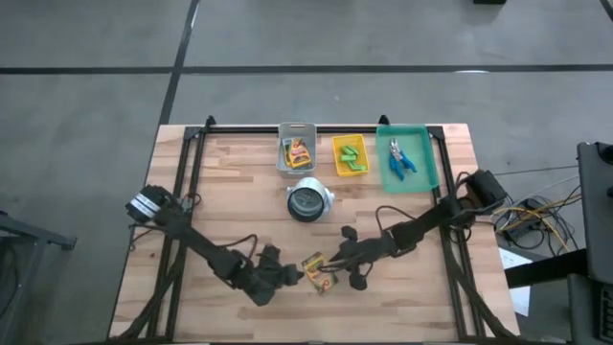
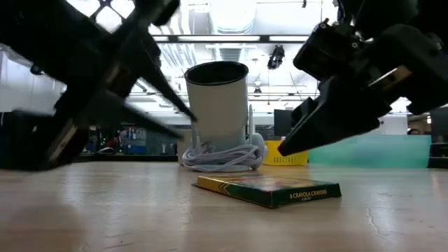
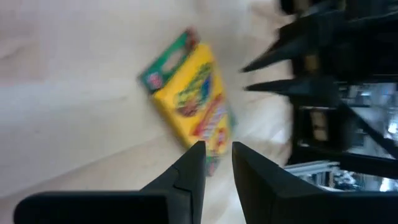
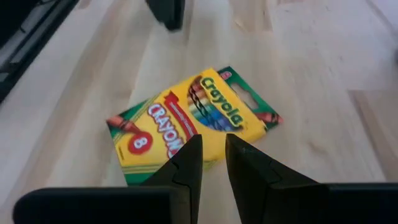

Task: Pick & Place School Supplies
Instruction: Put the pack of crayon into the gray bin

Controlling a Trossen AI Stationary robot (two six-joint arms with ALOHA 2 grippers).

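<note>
One yellow-and-green crayon box (image 1: 316, 273) (image 2: 269, 189) lies flat on the wood near the table's near edge, seen close in both wrist views (image 3: 189, 93) (image 4: 193, 121). My left gripper (image 1: 292, 276) (image 3: 216, 155) is just to its left, with a narrow gap between the fingers. My right gripper (image 1: 331, 261) (image 4: 213, 149) is just to its right and a little above it (image 2: 283, 147), also narrowly open. More crayon boxes sit in the grey bin (image 1: 296, 150), green stick pieces in the yellow bin (image 1: 350, 155), and blue-handled scissors in the green tray (image 1: 405, 158).
A white cup with a coiled white cord (image 1: 308, 201) (image 2: 218, 115) stands mid-table, beyond the crayon box. The three bins line the far edge. Black frame rails (image 1: 182, 192) run along the table's left and right sides.
</note>
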